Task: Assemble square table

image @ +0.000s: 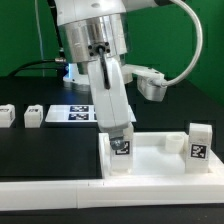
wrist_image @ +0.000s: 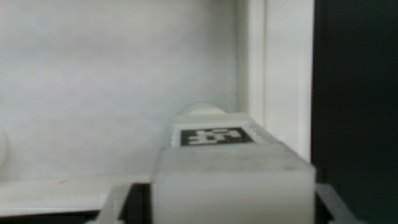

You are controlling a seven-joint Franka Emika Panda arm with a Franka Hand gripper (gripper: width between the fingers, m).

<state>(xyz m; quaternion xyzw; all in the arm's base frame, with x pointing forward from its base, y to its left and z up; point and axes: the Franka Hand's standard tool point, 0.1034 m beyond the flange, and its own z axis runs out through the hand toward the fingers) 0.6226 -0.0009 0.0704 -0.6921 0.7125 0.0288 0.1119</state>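
My gripper (image: 118,128) is shut on a white table leg (image: 120,140) with a black-and-white tag and holds it upright over the near-left corner of the square table top (image: 155,160), low against it. In the wrist view the leg (wrist_image: 222,160) fills the space between the jaws, its tag facing the camera. Beyond it lie the top's white inner surface (wrist_image: 107,90) and raised rim (wrist_image: 267,70). A small round bump (wrist_image: 205,110) shows just past the leg. A second tagged leg (image: 198,147) stands on the top at the exterior view's right.
Two loose leg blocks (image: 33,116) (image: 5,113) lie on the black table at the exterior view's left. The marker board (image: 72,112) lies behind the arm. A long white bar fence (image: 50,198) runs along the front edge.
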